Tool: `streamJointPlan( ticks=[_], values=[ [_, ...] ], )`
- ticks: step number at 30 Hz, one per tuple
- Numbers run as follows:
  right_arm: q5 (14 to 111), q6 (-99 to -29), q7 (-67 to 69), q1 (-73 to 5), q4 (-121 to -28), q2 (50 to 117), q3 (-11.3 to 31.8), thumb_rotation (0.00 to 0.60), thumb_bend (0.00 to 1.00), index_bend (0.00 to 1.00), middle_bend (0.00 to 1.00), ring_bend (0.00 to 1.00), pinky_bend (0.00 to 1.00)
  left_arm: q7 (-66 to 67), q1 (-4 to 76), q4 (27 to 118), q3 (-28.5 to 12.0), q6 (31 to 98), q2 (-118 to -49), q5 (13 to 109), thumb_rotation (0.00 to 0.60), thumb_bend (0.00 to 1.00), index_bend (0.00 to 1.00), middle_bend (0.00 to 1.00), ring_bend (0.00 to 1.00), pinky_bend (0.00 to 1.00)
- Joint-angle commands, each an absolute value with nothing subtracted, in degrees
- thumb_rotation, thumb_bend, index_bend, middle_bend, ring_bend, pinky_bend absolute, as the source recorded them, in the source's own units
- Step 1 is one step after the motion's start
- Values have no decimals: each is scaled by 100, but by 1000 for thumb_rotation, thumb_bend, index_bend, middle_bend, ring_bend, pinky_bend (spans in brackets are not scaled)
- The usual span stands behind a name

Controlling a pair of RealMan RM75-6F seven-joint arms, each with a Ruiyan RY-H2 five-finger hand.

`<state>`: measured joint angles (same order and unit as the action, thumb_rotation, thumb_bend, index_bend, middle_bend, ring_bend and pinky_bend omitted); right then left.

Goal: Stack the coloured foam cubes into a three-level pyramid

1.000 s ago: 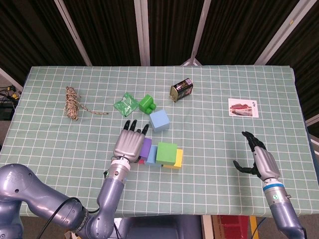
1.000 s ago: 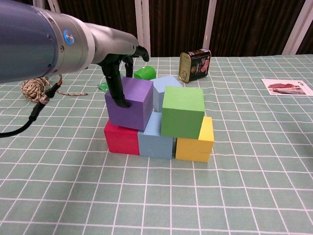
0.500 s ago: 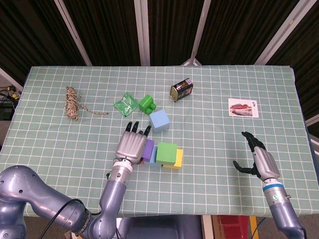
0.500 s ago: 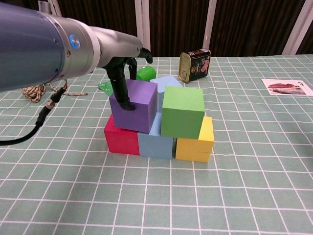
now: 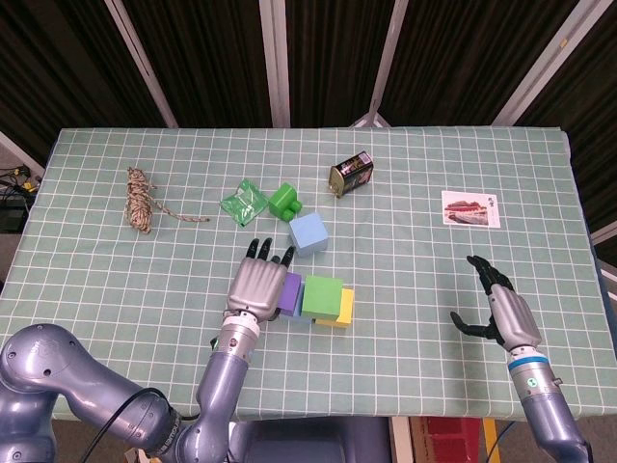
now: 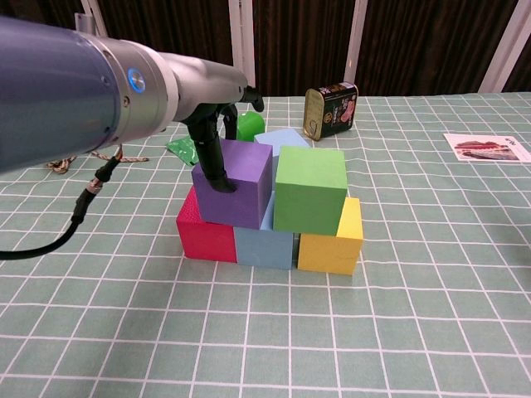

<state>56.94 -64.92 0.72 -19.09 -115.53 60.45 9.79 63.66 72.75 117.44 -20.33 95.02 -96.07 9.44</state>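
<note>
A red cube [image 6: 203, 238], a light blue cube [image 6: 265, 247] and a yellow cube [image 6: 333, 242] form the bottom row. On top of them sit a purple cube [image 6: 238, 184] and a green cube [image 6: 309, 189], side by side and almost touching. My left hand [image 5: 257, 281] hovers over the purple cube's left side with its fingers stretched out, and one finger [image 6: 215, 164] presses on the cube. A second light blue cube [image 5: 308, 233] lies loose just behind the stack. My right hand [image 5: 498, 310] stays open near the table's front right, holding nothing.
Behind the stack lie a tin can [image 5: 351, 175], a green block [image 5: 284, 200] and a crumpled green packet [image 5: 243, 203]. A coil of rope [image 5: 143, 199] is at the far left and a picture card [image 5: 470, 208] at the right.
My left hand has slid the purple cube to the right along the bottom row, closing the gap to the green cube. The right hand has not moved.
</note>
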Motion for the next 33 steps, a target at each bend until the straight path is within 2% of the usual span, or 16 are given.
streamJointPlan(
  ticks=[1,33],
  values=[
    [5695,-6490,73,-1909,-11554,6044,978,600,346,0,0,0,0,6380,7256,11725,-2035,9505,-9637,980,600,355,5,394,0,12],
    [5691,-6474,47,-1916,-11544,6061,952,600,346,0,0,0,0,6569,7096,11627,-2183,9427,-9784,1156,600,349,5,392,0,12]
  ],
)
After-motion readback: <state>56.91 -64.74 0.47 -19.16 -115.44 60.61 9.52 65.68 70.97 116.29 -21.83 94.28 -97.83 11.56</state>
